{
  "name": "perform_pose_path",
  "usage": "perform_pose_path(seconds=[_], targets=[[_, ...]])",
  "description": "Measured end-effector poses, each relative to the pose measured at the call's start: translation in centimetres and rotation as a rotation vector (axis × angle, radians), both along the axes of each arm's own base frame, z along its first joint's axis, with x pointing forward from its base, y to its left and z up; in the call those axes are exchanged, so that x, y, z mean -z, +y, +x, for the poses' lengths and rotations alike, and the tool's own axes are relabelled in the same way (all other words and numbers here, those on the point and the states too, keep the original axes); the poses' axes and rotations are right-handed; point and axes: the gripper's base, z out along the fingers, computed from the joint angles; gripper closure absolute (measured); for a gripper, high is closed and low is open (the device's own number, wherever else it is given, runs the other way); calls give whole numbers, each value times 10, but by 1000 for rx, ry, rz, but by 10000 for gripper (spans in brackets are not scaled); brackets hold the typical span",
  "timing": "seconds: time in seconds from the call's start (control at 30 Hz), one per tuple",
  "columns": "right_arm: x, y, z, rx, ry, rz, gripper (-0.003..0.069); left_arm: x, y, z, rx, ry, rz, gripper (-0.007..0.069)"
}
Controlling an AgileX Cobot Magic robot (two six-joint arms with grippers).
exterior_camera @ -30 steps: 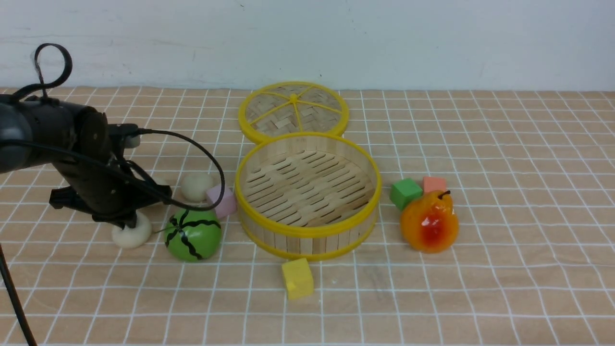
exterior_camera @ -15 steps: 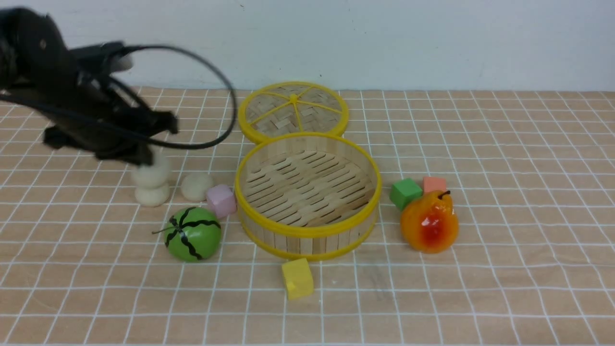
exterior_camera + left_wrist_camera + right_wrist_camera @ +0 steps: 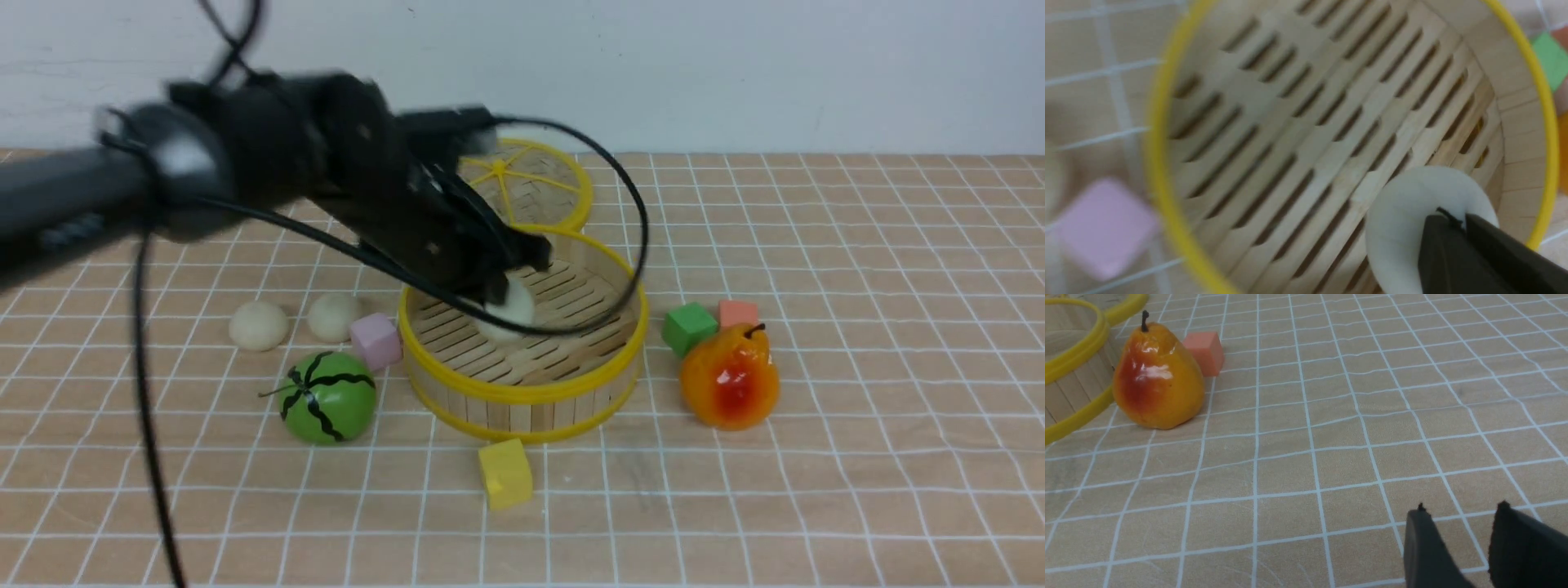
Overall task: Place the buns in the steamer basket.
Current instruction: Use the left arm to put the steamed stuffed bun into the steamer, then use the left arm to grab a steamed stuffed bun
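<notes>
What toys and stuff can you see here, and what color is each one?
buns: three, cream-white; two on the table, one at the left gripper, over the basket
steamer basket: one, tan with yellow rims, middle of the table
woven lid: one, tan and yellow, behind the basket
watermelon ball: one, green with dark stripes, left of the basket
cube: one, pinkish purple, between the watermelon ball and basket
block: one, yellow, in front of the basket
block: one, green, right of the basket
block: one, salmon pink, behind the pear
pear: one, orange-red, right of the basket
table: one, tan with pale grid lines
wall: one, pale, at the back
left gripper: one, black, shut on a bun
right gripper: one, black, open
</notes>
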Motion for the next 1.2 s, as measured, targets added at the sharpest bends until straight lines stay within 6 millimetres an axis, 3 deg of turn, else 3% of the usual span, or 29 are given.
perform_pose_path(seconds=[0.13, 0.23, 0.37, 0.5, 0.53, 0.63, 0.67, 0.77, 0.83, 0.9, 0.97, 1.0, 1.07, 1.2], targets=[[0, 0, 0, 0, 0, 0, 418, 30, -10, 4, 12, 52, 22, 612], [0, 0, 0, 0, 0, 0, 418, 38, -12, 7, 0, 57, 18, 571], [0, 0, 0, 0, 0, 0, 418, 37, -12, 8, -6, 47, 11, 496], [0, 0, 0, 0, 0, 0, 418, 28, -11, 6, -4, 42, 7, 324], [0, 0, 0, 0, 0, 0, 418, 28, -11, 5, -3, 42, 8, 316], [0, 0, 0, 0, 0, 0, 418, 1, -4, -1, 11, -5, 26, 214], [0, 0, 0, 0, 0, 0, 418, -1, -3, -1, 12, -10, 27, 210], [0, 0, 0, 0, 0, 0, 418, -43, 22, -2, -23, -111, 29, 179], [0, 0, 0, 0, 0, 0, 418, -54, 36, 1, -56, -136, 24, 177], [0, 0, 0, 0, 0, 0, 418, -63, 69, 9, -152, -139, 15, 177], [0, 0, 0, 0, 0, 0, 418, -62, 88, 13, -210, -116, 15, 181], [0, 0, 0, 0, 0, 0, 418, -55, 107, 20, -265, -81, 23, 192], [0, 0, 0, 0, 0, 0, 418, -45, 121, 27, -303, -52, 32, 211], [0, 0, 0, 0, 0, 0, 418, -22, 128, 37, -324, -9, 42, 261]])
